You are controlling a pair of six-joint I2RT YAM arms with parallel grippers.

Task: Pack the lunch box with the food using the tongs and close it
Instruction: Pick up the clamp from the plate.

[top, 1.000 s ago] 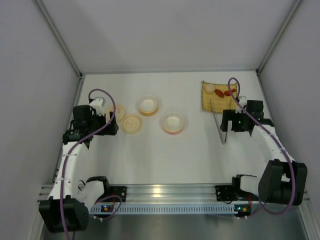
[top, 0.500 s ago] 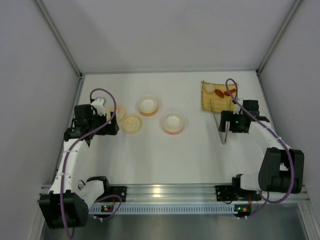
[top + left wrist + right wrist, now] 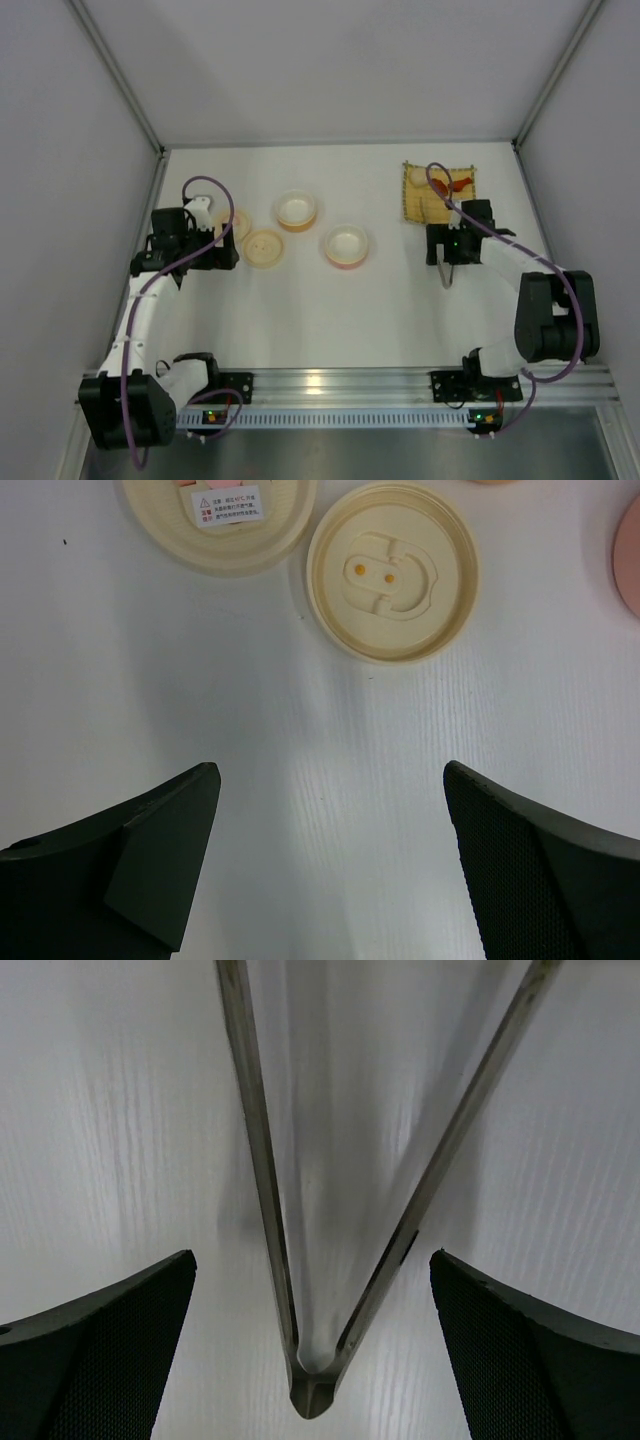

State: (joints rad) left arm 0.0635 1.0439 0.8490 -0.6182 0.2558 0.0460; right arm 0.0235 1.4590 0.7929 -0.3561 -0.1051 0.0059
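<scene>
Hardly anything of the job was done, I'd say. The tongs (image 3: 312, 1380) lay flat on the worktop (image 3: 380, 310), their joined end between the spread fingers of the right gripper (image 3: 312, 1260), not gripped. The food (image 3: 458, 184) sat on the bamboo mat (image 3: 415, 205), well apart from the lunch box bowls (image 3: 297, 210), which looked empty. The left gripper (image 3: 330, 780) hung with fingers apart near a loose lid (image 3: 391, 570). Lifting the tongs, packing and closing were all left to do.

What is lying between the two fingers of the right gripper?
The tongs lie there on the table, touching neither finger of the open right gripper; the right wrist view shows it.
</scene>
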